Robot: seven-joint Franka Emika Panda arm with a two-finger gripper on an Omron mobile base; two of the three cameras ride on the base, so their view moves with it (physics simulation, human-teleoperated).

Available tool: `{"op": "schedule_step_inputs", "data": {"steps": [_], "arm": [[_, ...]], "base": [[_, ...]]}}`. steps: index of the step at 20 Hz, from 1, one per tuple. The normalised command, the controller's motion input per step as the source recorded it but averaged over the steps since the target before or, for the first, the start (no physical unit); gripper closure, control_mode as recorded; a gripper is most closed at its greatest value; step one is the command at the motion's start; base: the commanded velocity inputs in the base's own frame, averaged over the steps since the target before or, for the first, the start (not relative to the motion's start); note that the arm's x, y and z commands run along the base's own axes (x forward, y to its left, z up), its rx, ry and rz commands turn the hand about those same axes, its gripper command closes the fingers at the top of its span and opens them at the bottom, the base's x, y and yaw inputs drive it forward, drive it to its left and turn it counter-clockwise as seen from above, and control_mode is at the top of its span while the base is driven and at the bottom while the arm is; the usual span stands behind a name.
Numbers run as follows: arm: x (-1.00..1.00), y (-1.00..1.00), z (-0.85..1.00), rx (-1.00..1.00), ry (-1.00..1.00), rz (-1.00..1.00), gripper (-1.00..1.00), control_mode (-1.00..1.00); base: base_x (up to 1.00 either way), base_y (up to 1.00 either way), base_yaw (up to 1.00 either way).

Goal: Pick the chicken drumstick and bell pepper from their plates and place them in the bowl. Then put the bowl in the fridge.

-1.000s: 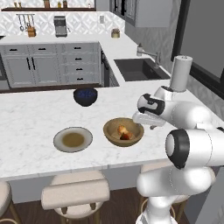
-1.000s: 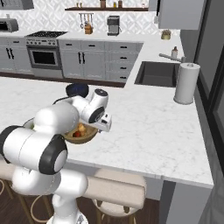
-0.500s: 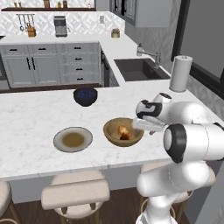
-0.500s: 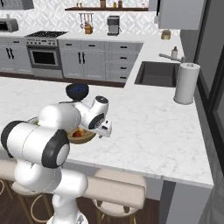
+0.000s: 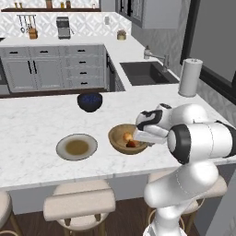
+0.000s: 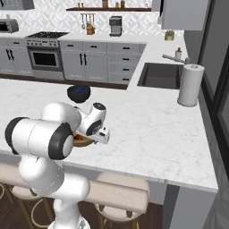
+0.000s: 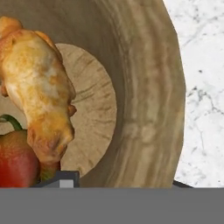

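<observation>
Hand view: chicken drumstick point(image 7: 39, 83) and bell pepper point(image 7: 17, 162) lying together inside the wooden bowl point(image 7: 148, 92), touching. Left base view: claw point(image 5: 136, 136) down at the bowl's near rim on the marble counter point(image 5: 37, 129); probably closing on the rim, grip not clear enough to tell. Step in hand: grasping the bowl. Next: lift level, carry to fridge.

Drumstick point(image 7: 39, 87) and pepper point(image 7: 15, 159) in bowl point(image 5: 120, 143), right of plate point(image 5: 77, 147).
</observation>
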Motion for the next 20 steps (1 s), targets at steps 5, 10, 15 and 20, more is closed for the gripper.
{"op": "schedule_step_inputs", "data": {"steps": [5, 10, 15, 20], "arm": [[-0.12, 0.02, 0.03, 0.00, -0.03, 0.00, 1.00, -1.00], [-0.67, -0.11, 0.55, 0.14, -0.22, -0.13, 1.00, -1.00], [-0.74, 0.00, 0.82, 0.04, -0.16, -0.28, 1.00, -1.00], [-0.72, -0.14, 1.00, 0.00, -0.04, -0.39, 1.00, -1.00]], "base": [[0.00, 0.00, 0.00], [0.00, 0.00, 0.00], [0.00, 0.00, 0.00], [0.00, 0.00, 0.00]]}}
